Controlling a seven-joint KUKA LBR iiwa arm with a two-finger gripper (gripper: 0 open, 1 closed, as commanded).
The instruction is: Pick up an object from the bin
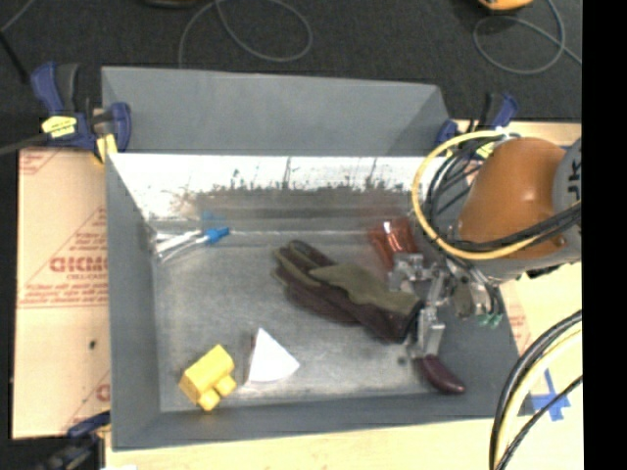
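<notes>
Dark glove [338, 287] beneath end effector [427, 329]

1 glove [338, 290], 1 block [208, 377], 1 wedge [270, 359]

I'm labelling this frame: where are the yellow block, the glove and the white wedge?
Yellow block [208, 376]: camera view, on its top face.
Glove [343, 287]: camera view, on its palm.
White wedge [269, 358]: camera view, on its middle.
</notes>
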